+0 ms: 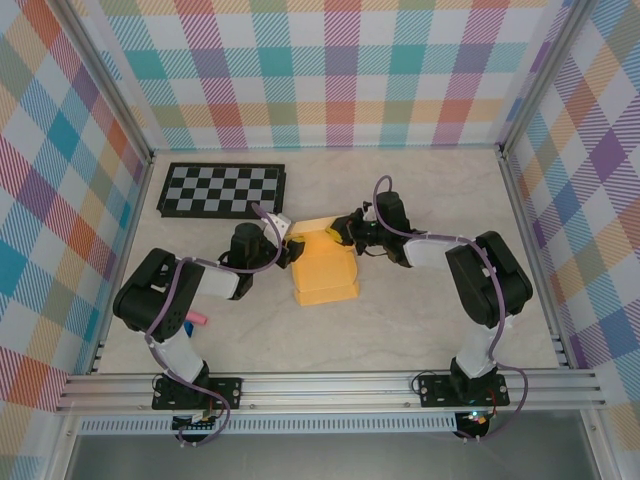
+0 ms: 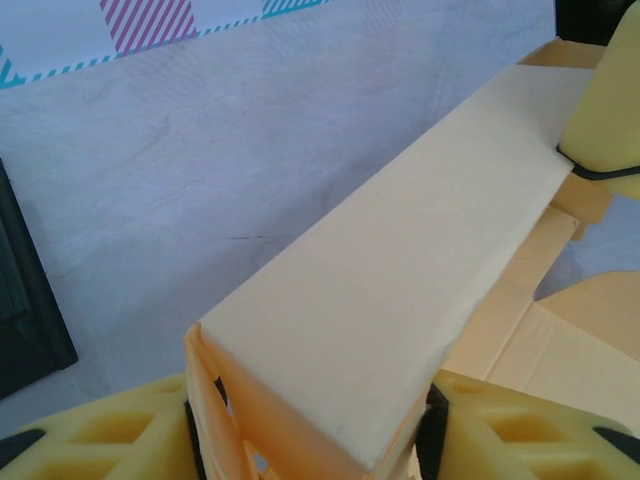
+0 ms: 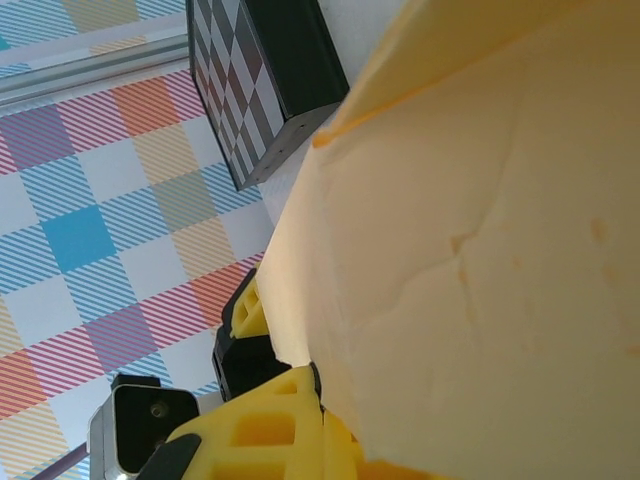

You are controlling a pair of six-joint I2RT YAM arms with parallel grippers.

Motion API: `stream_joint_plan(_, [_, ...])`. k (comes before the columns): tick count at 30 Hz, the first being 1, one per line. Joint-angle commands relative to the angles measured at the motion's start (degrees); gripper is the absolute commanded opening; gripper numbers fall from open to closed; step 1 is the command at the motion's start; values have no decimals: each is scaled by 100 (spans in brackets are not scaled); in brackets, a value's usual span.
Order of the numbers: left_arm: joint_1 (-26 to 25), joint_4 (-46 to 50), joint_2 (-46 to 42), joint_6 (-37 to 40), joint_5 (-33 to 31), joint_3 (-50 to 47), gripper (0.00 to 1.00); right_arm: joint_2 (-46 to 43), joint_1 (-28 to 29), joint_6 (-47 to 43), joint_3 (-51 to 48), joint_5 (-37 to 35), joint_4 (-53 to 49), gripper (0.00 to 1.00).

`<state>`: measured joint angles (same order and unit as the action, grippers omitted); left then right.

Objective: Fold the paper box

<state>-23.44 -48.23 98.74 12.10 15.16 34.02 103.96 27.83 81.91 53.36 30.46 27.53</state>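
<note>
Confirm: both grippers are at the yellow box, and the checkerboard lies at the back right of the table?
No: the top view shows the checkerboard at the back left of the table. The left gripper and right gripper are at the yellow box.

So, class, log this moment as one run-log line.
task: fold box | left gripper: closing on raised box wall | right gripper: shut, at far corner | state: partly folded
</note>
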Motion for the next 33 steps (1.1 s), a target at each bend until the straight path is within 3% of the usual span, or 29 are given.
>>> stream_joint_plan(1, [-106,-187,-69,153,154,30,50,-116,41,-139,-100,17,-55,0])
stream_joint_plan(10, [-376,14,-278,117,37,-121,48,-120,45,-201,-86,15,-96,0])
stream_joint_plan(20, [-482,225,-716,103,-107,-438,66,-209,40,-309,-133,-5,-175,0])
stream_joint_plan(24, [-464,711,-893,231,205,-287,67,-199,40,-302,-142,-5,-135,0])
stream_joint_plan(33, [-413,753,-1194,-45,440,-566,70,-218,40,-281,-172,-5,-71,0])
